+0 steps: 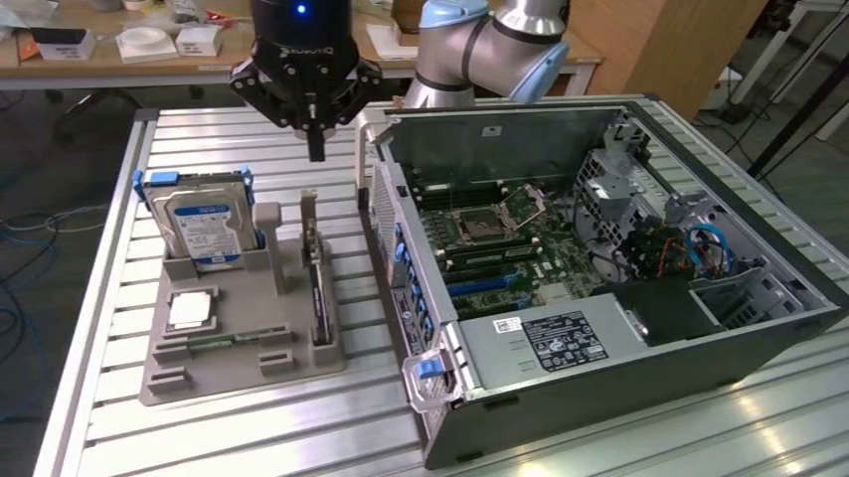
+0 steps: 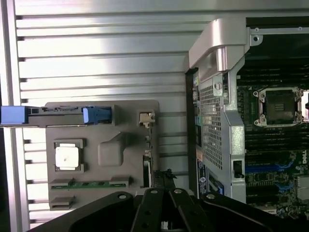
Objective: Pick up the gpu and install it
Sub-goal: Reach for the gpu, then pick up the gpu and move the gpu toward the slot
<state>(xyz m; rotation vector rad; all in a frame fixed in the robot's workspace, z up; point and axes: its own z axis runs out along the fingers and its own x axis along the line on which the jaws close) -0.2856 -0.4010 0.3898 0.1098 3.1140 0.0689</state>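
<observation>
The fingers are pressed fully together and hold nothing. They hang in the air, pointing down at the worktop. Under them, clearly apart, is the gpu. It is not lying flat: it stands on its thin edge in a slot of the grey holder. Its long axis runs from the far side, where the silver bracket rises, toward the front of the exterior view. The fingers are above about the middle of the card, not above this bracket end. I judge that the fingers must first open and then come down along the card, with one finger on each flat face. On the same holder, toward the exterior view's left, stands the hard drive with its blue-white label. On the exterior view's right, just beside the holder, is the open computer case with the motherboard inside.
</observation>
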